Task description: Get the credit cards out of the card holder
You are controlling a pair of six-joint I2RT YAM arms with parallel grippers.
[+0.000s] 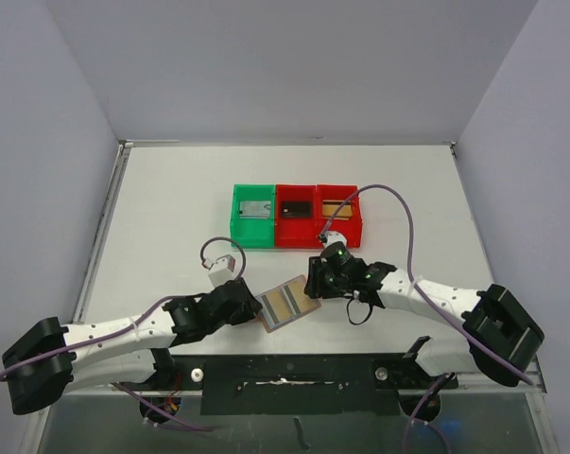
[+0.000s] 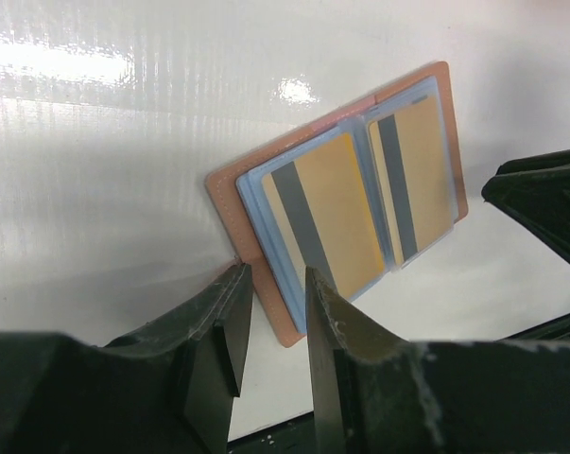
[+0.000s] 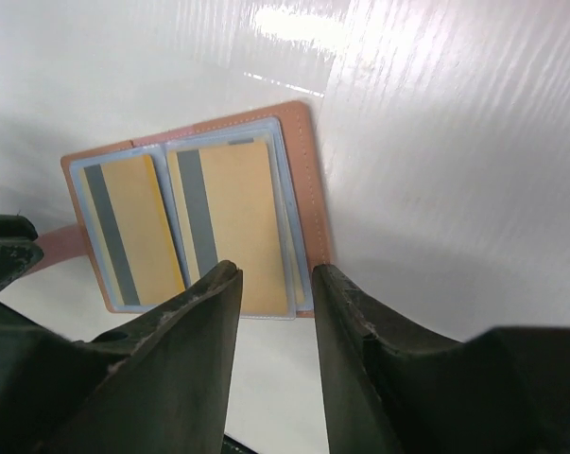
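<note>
Left arm (image 1: 124,331): extends from the near-left corner across the white table (image 1: 171,208) toward centre. Left gripper (image 2: 277,274): jaws parted by a narrow gap, nothing clamped. The near corner of the card holder (image 2: 360,180) shows in that gap; contact between the fingers (image 2: 223,322) and the leather cannot be confirmed. Card holder, top view (image 1: 289,304): lies open and flat on the table close to the near edge, directly between the 2 grippers, turned at an angle to the table edge. Its brown outer rim frames light-blue sleeves. 2 yellow cards, each with 1 grey stripe, sit in the sleeves side by side: left card (image 2: 327,213), right card (image 2: 417,175). Both are fully seated in their sleeves. Right gripper (image 3: 277,274): jaws likewise partly open, holding nothing. Its tips hang over the holder's near edge, with the nearer card and the leather rim visible between them; touching or just clear cannot be determined. Right arm (image 1: 436,303): reaches in from the near-right corner, with a purple cable (image 1: 407,227) looping above it. Behind the holder, well apart from it, 3 bins stand in a touching row: green bin (image 1: 237,227), middle red bin (image 1: 283,232), right red bin (image 1: 355,227). Each contains 1 flat item, too small to identify.
</note>
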